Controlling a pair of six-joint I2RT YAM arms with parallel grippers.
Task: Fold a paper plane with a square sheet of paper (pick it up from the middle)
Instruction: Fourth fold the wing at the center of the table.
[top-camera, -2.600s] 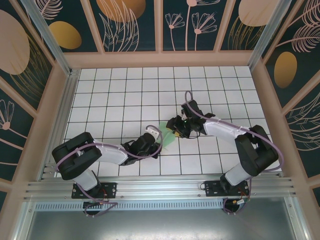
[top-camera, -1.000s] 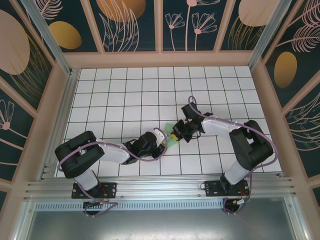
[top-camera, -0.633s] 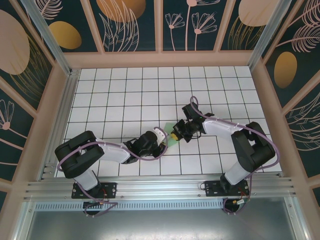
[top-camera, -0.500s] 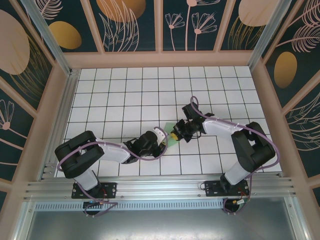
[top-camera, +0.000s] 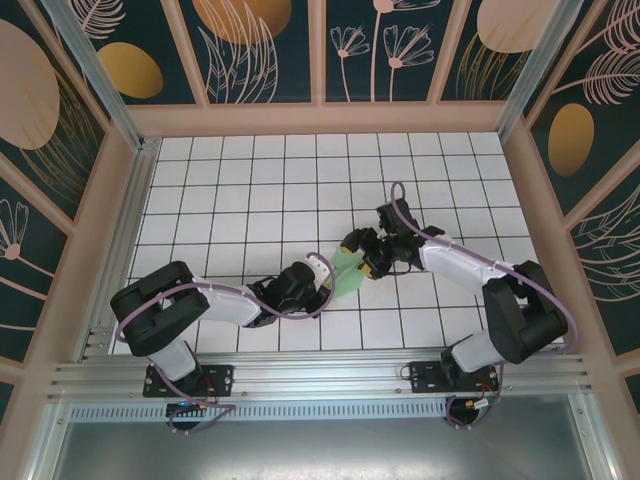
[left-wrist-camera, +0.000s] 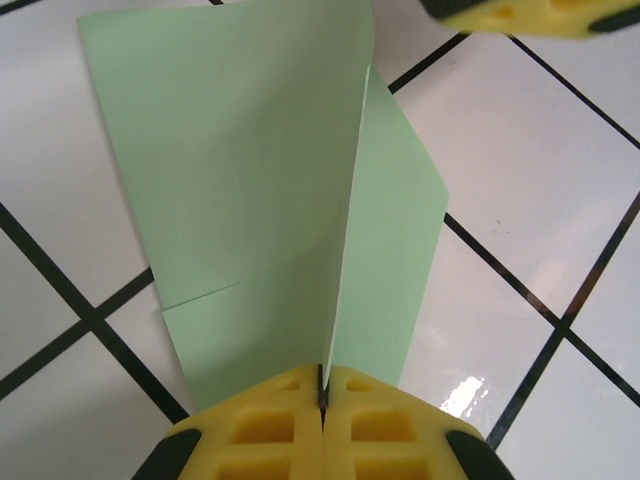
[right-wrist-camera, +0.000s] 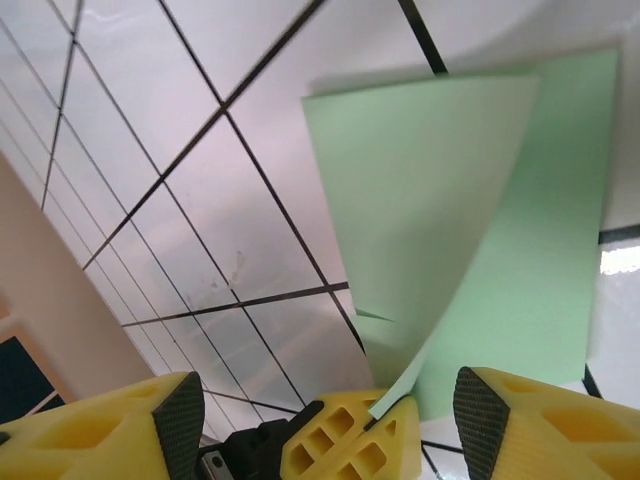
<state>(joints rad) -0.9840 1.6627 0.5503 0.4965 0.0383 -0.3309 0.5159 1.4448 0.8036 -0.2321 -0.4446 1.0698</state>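
The square sheet of paper (top-camera: 346, 274) is light green and folded along a centre crease, lying near the middle of the tiled floor. In the left wrist view its two flaps (left-wrist-camera: 240, 180) spread away from the crease. My left gripper (left-wrist-camera: 322, 400) is shut on the near end of that crease, and it reaches in from the left (top-camera: 326, 283). My right gripper (top-camera: 359, 254) stands open just right of the paper. Its yellow fingers (right-wrist-camera: 540, 425) flank the paper (right-wrist-camera: 450, 200) without touching it. The left gripper's closed fingers (right-wrist-camera: 350, 440) pinch the paper's edge between them.
The white tiled floor (top-camera: 250, 190) with black grid lines stretches behind and to both sides of the arms. Wooden walls (top-camera: 320, 118) close it in at the back and sides. An aluminium rail (top-camera: 320, 375) carries the arm bases at the near edge.
My right gripper has opened wider and drawn back a little to the right. My left gripper has closed fully on the crease. The flaps have spread.
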